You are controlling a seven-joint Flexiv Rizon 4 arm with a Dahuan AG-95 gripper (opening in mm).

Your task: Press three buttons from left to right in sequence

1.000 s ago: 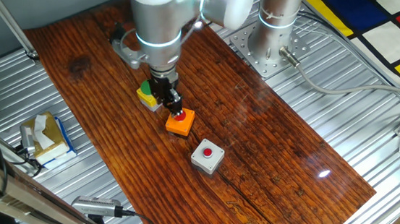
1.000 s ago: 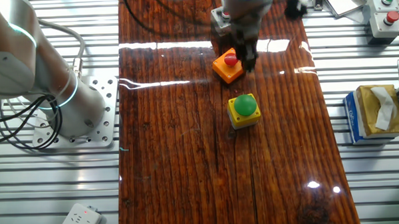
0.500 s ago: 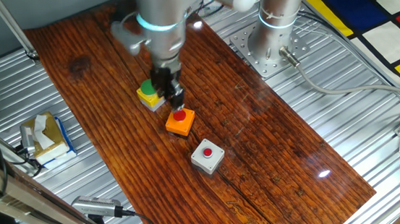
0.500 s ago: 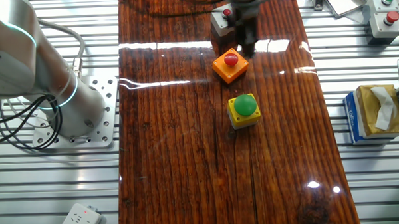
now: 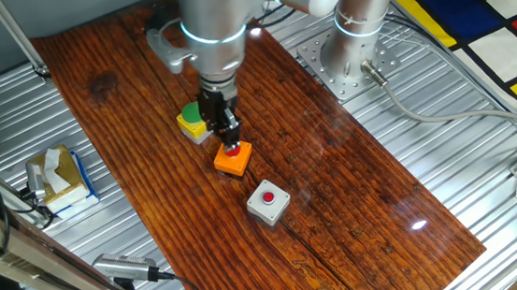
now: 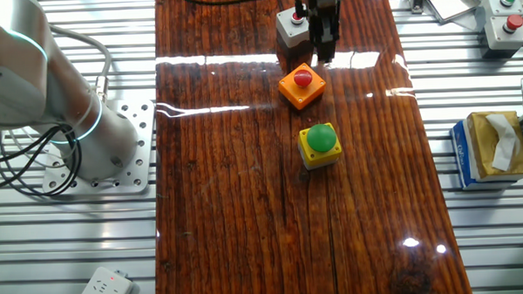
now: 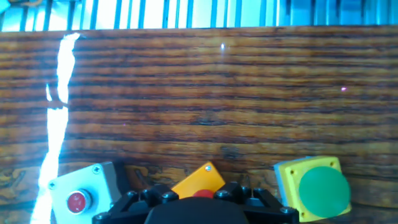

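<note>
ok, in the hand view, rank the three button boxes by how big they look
1. yellow box, largest.
2. grey box, next.
3. orange box, smallest, though the hand hides part of it, so this is unsure.

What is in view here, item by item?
Yellow box: 1, green button, left end of row.
Orange box: 1, red button, middle, below gripper.
Grey box: 1, red button, right end.
Board: 1, dark wood, under boxes.
Tissue box: 1, blue and tan, beside board.
Power strip: 1, white, table corner.
Spare button boxes: 2, grey, far corner.
Gripper: 1, black, above orange box.
</note>
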